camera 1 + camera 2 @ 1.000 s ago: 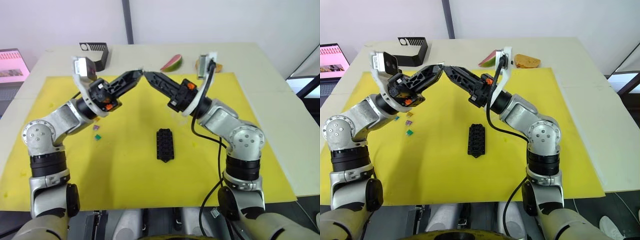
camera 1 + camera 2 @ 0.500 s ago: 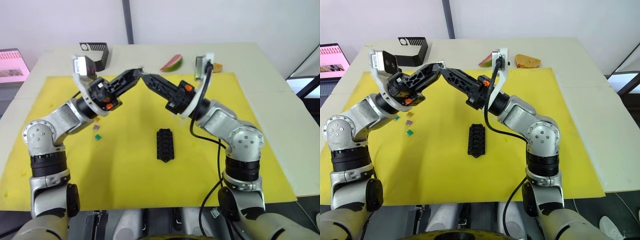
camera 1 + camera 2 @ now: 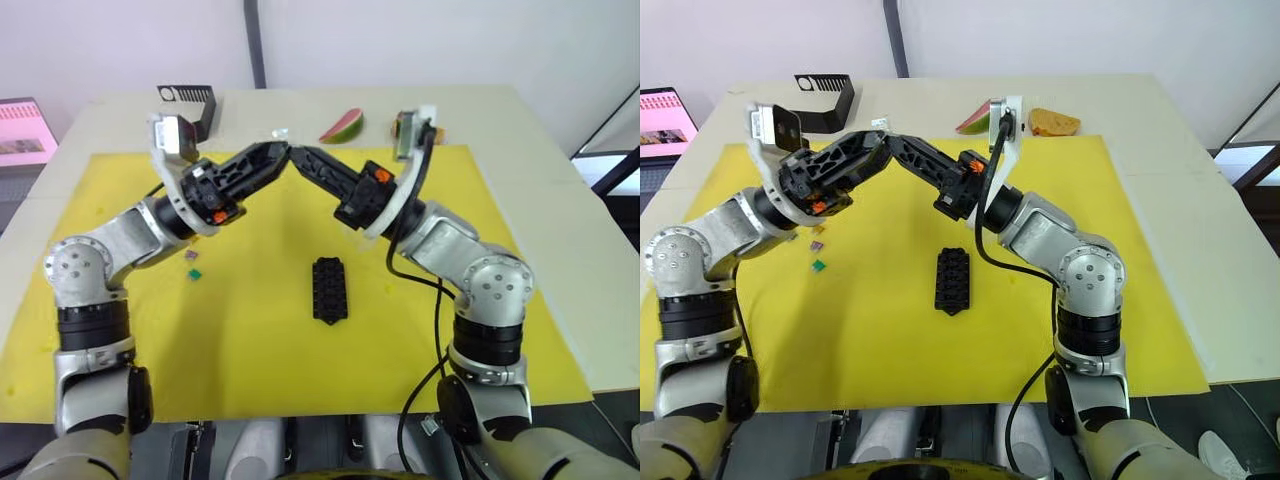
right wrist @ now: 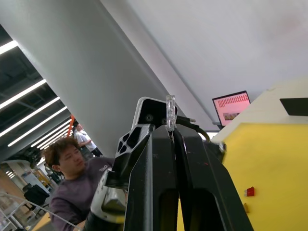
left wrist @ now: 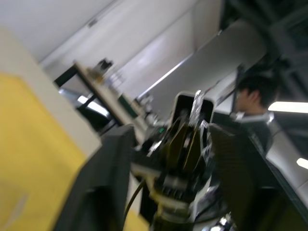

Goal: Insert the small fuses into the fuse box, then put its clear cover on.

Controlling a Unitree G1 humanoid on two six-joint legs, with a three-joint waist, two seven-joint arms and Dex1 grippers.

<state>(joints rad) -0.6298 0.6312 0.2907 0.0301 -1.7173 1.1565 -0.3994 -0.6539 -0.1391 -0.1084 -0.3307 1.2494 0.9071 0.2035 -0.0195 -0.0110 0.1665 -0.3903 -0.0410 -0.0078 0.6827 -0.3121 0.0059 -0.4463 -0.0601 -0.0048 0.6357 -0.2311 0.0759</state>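
Above the back of the yellow mat (image 3: 250, 350) my two grippers meet tip to tip. My right gripper (image 3: 297, 153) is shut on a clear fuse (image 4: 169, 111), a small transparent piece that sticks out past its fingertips. My left gripper (image 3: 279, 155) stands open around those tips, its fingers (image 5: 108, 178) apart and off the fuse (image 5: 196, 103). The fuse box (image 3: 330, 290), a black slotted block, lies on the mat's middle, below and in front of both grippers. Several small fuses (image 3: 818, 246) lie loose on the mat under my left forearm.
A bigger black angular holder (image 3: 190, 100) stands at the table's back left. A watermelon-slice piece (image 3: 344, 126) and a brown bread-like piece (image 3: 1054, 122) lie at the back. A laptop screen (image 3: 665, 112) is far left. A person (image 4: 72, 163) sits off to the side.
The fuse has passed from left to right. My right gripper closed on it, then my left gripper opened and let go. Both arms stay near the same spot.
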